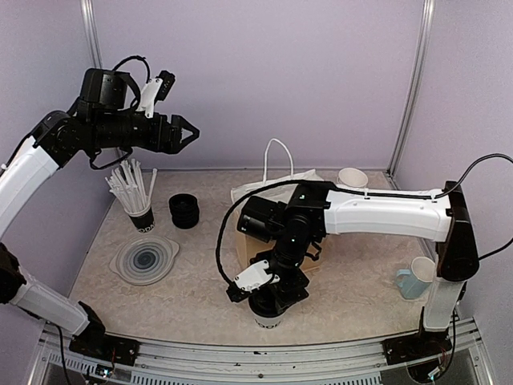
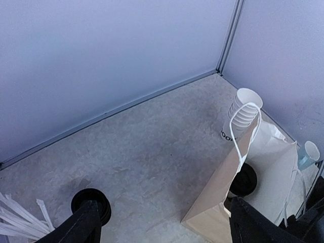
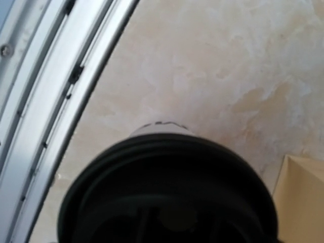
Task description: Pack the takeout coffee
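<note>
One takeout coffee, a white cup with a black lid, stands near the table's front edge. My right gripper points straight down over it, its jaws around the lid. In the right wrist view that black lid fills the lower half, with lettering on the white wall below it; my fingers are hidden. A second black lid shows in the mouth of the brown paper bag. My left gripper hangs open and empty, high at the back left, far from both cups.
The bag with white handles sits mid-table behind the right arm. Lidless white cups are stacked at the back right, with a light blue mug at the right. Straws in a cup, black lids and clear lids sit on the left.
</note>
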You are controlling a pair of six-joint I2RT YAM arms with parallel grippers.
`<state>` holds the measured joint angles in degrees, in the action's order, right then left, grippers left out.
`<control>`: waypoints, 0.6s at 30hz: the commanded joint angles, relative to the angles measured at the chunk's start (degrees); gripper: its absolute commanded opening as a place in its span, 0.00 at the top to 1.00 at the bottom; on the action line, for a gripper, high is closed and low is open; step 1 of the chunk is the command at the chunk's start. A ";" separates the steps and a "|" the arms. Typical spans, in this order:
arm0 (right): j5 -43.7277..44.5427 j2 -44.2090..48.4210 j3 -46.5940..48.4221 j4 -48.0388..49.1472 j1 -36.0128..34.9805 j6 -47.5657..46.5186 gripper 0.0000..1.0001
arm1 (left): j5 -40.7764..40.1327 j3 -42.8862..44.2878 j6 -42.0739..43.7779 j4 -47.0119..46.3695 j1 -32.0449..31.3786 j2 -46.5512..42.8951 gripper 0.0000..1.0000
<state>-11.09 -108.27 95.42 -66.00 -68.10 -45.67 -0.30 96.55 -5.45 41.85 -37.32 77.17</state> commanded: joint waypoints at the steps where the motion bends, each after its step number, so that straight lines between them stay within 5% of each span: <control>1: 0.35 2.06 1.05 -0.07 -0.72 -1.94 0.11 | -0.65 1.10 2.90 9.34 -2.56 0.26 0.15; 10: -10.70 12.76 6.51 -7.52 0.85 -6.69 0.01 | -6.18 -0.48 1.60 21.03 -18.56 1.41 0.16; 18: -23.61 16.90 21.41 -12.86 15.15 -10.22 0.00 | -0.26 -9.55 0.42 14.31 -31.31 -0.24 0.15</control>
<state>-25.98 -93.84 111.02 -75.11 -59.53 -53.65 -3.57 89.52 -4.23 58.89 -64.25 77.30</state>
